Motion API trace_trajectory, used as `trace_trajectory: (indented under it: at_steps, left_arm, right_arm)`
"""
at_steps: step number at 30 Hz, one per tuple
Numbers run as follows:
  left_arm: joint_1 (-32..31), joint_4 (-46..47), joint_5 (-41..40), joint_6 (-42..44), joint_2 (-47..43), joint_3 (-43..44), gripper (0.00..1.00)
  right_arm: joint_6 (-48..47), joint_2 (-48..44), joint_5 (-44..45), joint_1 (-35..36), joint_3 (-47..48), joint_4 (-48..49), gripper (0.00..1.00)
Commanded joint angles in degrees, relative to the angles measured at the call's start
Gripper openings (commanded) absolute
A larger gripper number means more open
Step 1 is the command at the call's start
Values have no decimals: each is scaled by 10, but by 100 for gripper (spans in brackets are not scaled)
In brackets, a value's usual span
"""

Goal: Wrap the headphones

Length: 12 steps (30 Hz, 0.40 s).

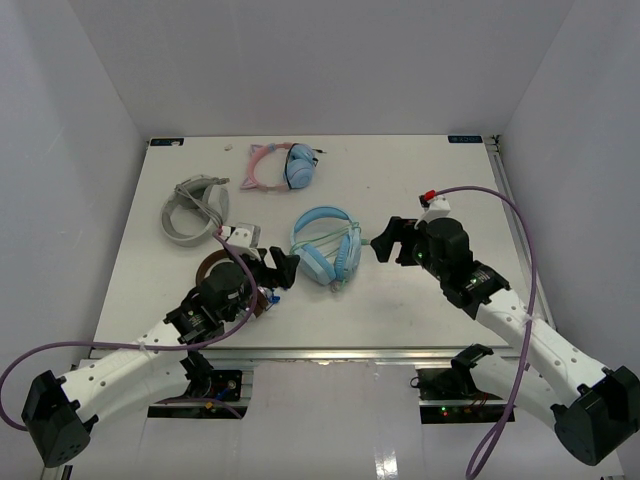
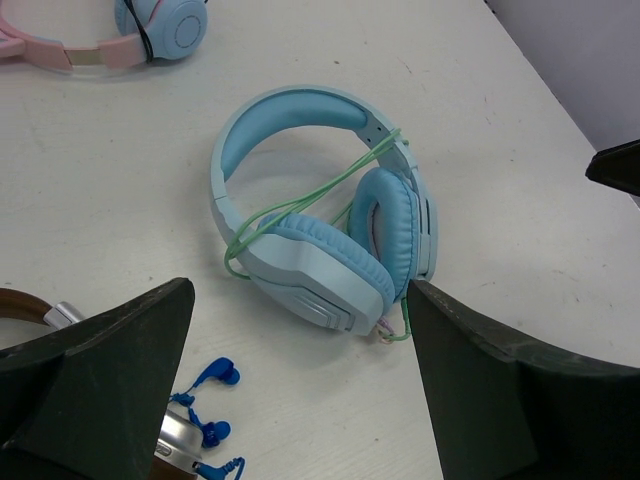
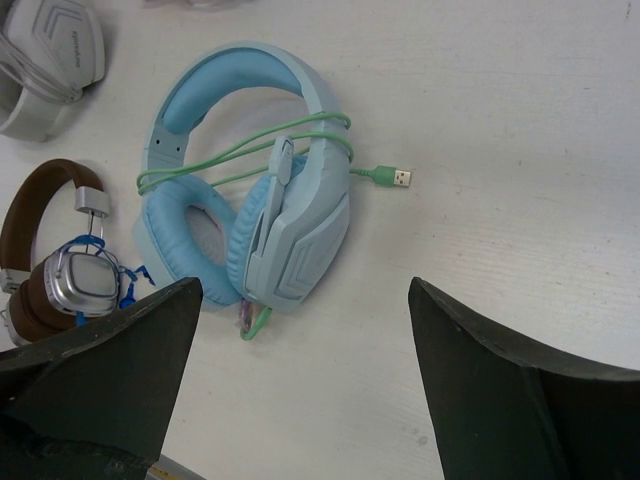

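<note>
The light blue headphones (image 1: 326,247) lie flat on the white table between my two arms, also in the left wrist view (image 2: 320,215) and the right wrist view (image 3: 250,200). Their pale green cable (image 3: 240,160) is wound across the headband and earcups, with its plug (image 3: 398,178) lying loose on the table beside them. My left gripper (image 1: 284,270) is open and empty, just left of the headphones. My right gripper (image 1: 388,240) is open and empty, just right of them. Neither touches the headphones.
A grey pair (image 1: 195,210) lies at back left. A pink cat-ear pair with a blue earcup (image 1: 285,166) lies at the back. A brown and silver pair (image 3: 60,270) with blue earbuds (image 2: 215,375) lies under my left wrist.
</note>
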Motion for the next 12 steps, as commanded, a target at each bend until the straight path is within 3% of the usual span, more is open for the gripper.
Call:
trace_trajectory:
  at_steps: [1,12]
  left_arm:
    - [0,9,-22,6,-10,-1,98]
    - [-1,17,-24,9,-34,-12,98]
  right_arm:
    - [-17,-23,-16,3,-2,35,90]
    - [-26,-32,-21,4,-7,42,91]
